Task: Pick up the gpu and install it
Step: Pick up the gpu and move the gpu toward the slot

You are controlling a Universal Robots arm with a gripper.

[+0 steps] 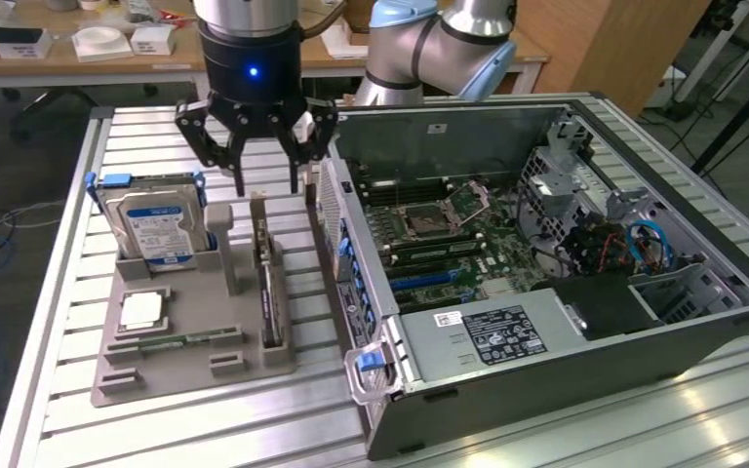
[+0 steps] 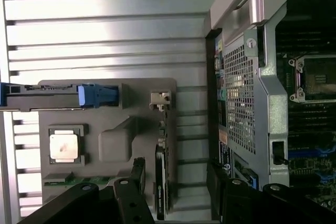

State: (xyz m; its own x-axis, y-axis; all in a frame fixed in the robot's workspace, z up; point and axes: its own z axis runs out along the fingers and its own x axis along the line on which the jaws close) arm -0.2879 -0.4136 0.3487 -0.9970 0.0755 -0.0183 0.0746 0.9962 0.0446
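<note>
The gpu (image 1: 268, 292) is a thin dark card standing on its edge in a slot of the grey holder tray (image 1: 186, 380), beside the open computer case (image 1: 544, 322). My gripper (image 1: 268, 185) hangs open just above the card's far end, a finger on either side, holding nothing. In the wrist view the gpu (image 2: 161, 187) is edge-on, with its silver bracket end (image 2: 160, 99) further along. There the gripper (image 2: 176, 167) straddles the card with its black fingers (image 2: 137, 169) spread wide, not touching it.
A silver hard drive (image 1: 153, 226) with a blue label stands upright in the tray at the exterior view's left. A CPU (image 1: 143, 310) and a green memory stick (image 1: 173, 341) lie in the tray. The case's motherboard (image 1: 453, 234) lies exposed, its rear grille (image 2: 241, 103) close to the gripper.
</note>
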